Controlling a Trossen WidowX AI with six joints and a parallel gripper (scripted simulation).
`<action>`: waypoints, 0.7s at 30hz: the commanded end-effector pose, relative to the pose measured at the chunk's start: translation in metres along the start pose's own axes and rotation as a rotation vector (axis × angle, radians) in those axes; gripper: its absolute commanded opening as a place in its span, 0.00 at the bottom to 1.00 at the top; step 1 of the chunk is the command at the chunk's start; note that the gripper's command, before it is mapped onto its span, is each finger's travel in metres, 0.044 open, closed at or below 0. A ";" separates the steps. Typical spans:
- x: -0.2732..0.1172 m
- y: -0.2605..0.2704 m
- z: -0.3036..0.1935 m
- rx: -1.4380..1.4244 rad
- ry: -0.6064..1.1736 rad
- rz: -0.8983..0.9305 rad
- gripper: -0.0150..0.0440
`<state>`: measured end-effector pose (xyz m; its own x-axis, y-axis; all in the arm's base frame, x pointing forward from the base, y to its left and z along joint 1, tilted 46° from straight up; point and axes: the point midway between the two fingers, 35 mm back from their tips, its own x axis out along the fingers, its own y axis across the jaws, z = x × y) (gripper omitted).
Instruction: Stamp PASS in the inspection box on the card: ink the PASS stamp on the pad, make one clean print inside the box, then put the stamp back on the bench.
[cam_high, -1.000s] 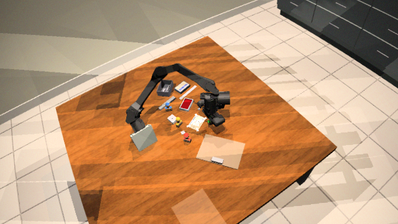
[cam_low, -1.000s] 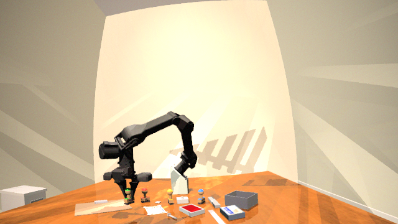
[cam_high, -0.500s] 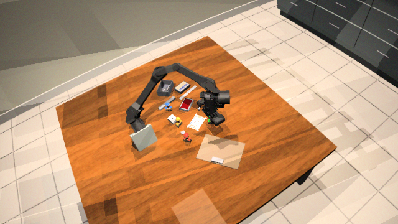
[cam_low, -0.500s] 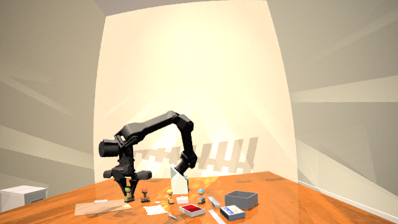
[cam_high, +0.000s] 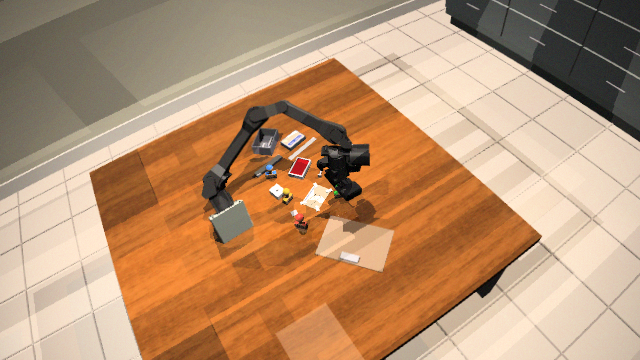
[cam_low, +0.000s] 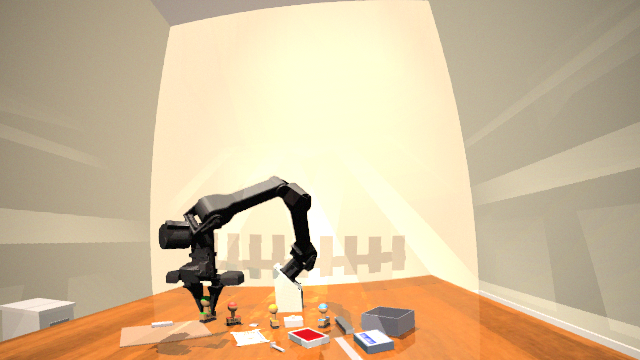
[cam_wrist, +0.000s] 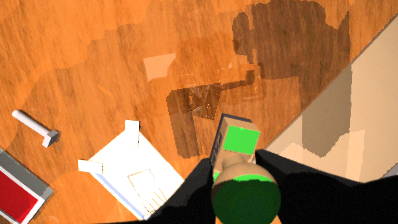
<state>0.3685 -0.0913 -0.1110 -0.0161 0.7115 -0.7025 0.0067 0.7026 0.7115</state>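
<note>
My gripper (cam_high: 338, 192) (cam_low: 207, 309) (cam_wrist: 233, 161) is shut on the green-topped stamp (cam_low: 205, 302) (cam_wrist: 246, 197), upright and a little above the bench, between the card and the beige sheet. The white card (cam_high: 312, 200) (cam_low: 249, 338) (cam_wrist: 117, 162) lies beside it, with white corner tabs. Its box outline shows in the wrist view; faint lines there are too unclear to read, and the finger hides part of the card. The red ink pad (cam_high: 300, 167) (cam_low: 308, 335) (cam_wrist: 12, 197) lies open beyond the card. The stamp's underside and lettering are hidden.
Red (cam_high: 299, 218) (cam_low: 232, 306), yellow (cam_high: 286, 192) (cam_low: 273, 309) and blue (cam_high: 269, 168) (cam_low: 323, 307) topped stamps stand nearby. A small white T-shaped piece (cam_wrist: 32, 126) lies between card and pad. The beige sheet (cam_high: 355, 237) (cam_wrist: 375, 110) bears a white block (cam_high: 350, 257). A grey bin (cam_low: 388, 325) stands farther off.
</note>
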 end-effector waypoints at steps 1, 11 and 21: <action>-0.003 0.000 0.000 -0.004 0.000 -0.004 0.25; -0.008 0.000 0.000 -0.004 0.000 -0.004 0.25; -0.013 0.009 0.001 -0.003 0.000 -0.006 0.25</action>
<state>0.3686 -0.0977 -0.1025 -0.0153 0.7102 -0.7039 0.0043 0.7040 0.7102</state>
